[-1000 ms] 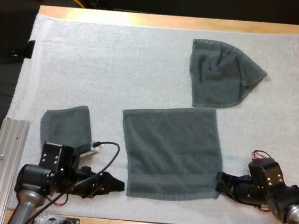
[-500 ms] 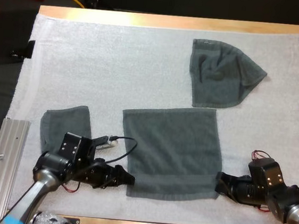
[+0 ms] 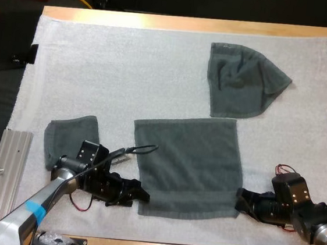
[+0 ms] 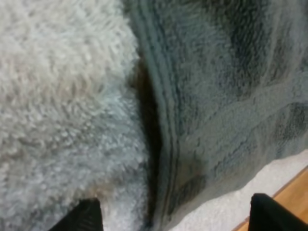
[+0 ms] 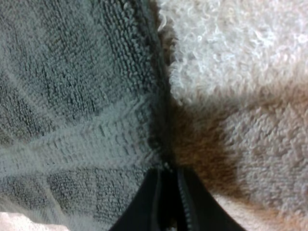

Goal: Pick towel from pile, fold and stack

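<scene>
The flat towel point(image 3: 188, 166) lies between your grippers, soft, limp and light, so with your right gripper point(image 3: 240, 202) pinched on its near corner, bring your left gripper point(image 3: 143, 195), fingers apart astride the hem, onto the opposite near corner.

Even overhead light on the white mat point(image 3: 128, 72); dark shadow beside the spread towel point(image 4: 226, 72).

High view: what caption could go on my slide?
Left claw and right claw at near corners of the flat towel; folded towel and crumpled towel lie nearby.
</scene>
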Motion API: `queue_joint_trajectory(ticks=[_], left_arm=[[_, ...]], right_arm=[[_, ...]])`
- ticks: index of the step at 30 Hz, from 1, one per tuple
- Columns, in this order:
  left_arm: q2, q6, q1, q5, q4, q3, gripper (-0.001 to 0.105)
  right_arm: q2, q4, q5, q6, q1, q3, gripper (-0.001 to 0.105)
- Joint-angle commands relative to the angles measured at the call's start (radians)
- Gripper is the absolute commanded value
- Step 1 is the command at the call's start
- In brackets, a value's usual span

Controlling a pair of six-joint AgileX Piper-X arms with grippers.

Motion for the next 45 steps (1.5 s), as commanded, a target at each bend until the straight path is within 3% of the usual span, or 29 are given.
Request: queue_joint_trajectory(ticks=[1, 6, 12, 17, 20, 24, 30, 40, 45], left_arm=[[0.016, -0.003, -0.004, -0.008, -0.020, 0.001, 0.063], [0.034, -0.003, -0.030, 0.043, -0.047, 0.001, 0.063], [0.034, -0.005, -0.132, 0.041, -0.081, 0.001, 0.063], [0.034, -0.013, -0.145, 0.034, -0.087, 0.001, 0.059], [0.034, -0.013, -0.145, 0.034, -0.075, 0.001, 0.040], [0.034, 0.014, -0.145, 0.043, -0.017, 0.001, 0.002], [0.034, 0.129, -0.156, 0.048, 0.132, -0.009, 0.000], [-0.007, 0.166, -0.294, 0.005, 0.270, -0.079, 0.000], [-0.018, 0.176, -0.324, 0.003, 0.308, -0.099, 0.000]], right_arm=[[0.005, 0.010, -0.014, -0.011, 0.001, 0.005, 0.000], [0.005, 0.010, -0.014, -0.011, 0.001, 0.005, 0.000], [0.005, 0.010, -0.014, -0.011, 0.001, 0.005, 0.000], [0.005, 0.010, -0.023, -0.011, 0.001, 0.005, 0.000], [0.005, 0.016, -0.022, -0.011, 0.001, 0.004, 0.000], [-0.019, 0.054, -0.022, -0.020, 0.001, -0.013, 0.000], [-0.089, 0.129, -0.022, -0.021, 0.001, -0.047, 0.000], [-0.192, 0.340, -0.022, -0.071, 0.002, -0.061, 0.000], [-0.241, 0.359, -0.033, -0.055, 0.002, -0.073, 0.000]])
